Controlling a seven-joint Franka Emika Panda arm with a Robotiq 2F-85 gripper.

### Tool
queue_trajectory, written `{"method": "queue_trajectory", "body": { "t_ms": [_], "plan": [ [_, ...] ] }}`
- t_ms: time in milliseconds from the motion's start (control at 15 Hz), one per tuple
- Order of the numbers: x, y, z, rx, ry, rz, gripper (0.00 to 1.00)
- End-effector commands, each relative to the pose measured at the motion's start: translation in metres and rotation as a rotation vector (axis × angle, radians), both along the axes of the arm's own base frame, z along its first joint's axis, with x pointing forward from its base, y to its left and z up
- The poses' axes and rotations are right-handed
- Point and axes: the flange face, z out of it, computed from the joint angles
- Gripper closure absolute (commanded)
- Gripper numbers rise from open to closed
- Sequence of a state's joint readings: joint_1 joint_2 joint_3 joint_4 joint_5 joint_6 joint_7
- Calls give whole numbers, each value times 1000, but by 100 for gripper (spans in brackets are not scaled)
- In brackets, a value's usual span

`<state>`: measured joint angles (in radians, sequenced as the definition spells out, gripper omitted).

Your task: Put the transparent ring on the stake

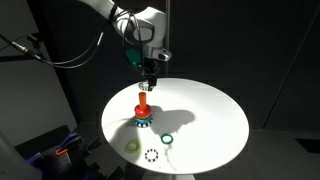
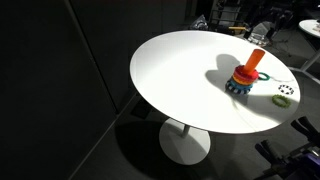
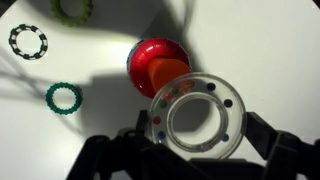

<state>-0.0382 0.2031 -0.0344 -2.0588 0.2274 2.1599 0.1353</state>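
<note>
- Right now my jaws are clenched on the transparent ring (image 3: 232, 112). In the wrist view the two dark fingers press on its rim from either side.
- Seen from the wrist, the ring is held above the surface (image 3: 275, 50) and overlaps one edge of the stake (image 3: 158, 66). The orange peg shows partly through the clear rim, not through the hole.
- In an exterior view my jaws hang just above the stake (image 1: 143, 106), close over its top. How much gap is left I cannot tell.
- The step in hand, as I judge it, is the carry and line-up. The ring is lifted and brought to the stake but not yet threaded.
- Next I would make a small sideways correction until the peg's top sits in the middle of the hole. Then I would go straight down and only then let go.
- The risk is lowering off-centre, so the rim lands on the peg's top and tips.
- The green ring (image 3: 51, 97), the dotted ring (image 3: 14, 41) and a yellow-green ring (image 3: 72, 12) lie well apart from the stake, out of my path.
</note>
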Motion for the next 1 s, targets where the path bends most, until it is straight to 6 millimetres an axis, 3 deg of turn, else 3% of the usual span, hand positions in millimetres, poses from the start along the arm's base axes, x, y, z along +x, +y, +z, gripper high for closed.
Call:
{"method": "queue_trajectory", "body": {
  "t_ms": [0, 600, 933],
  "plan": [
    [-15, 1, 1, -32, 32, 4, 30],
    [-37, 4, -7, -92, 68, 40, 30],
    [-39, 3, -13, -155, 37, 45, 30]
  ]
}}
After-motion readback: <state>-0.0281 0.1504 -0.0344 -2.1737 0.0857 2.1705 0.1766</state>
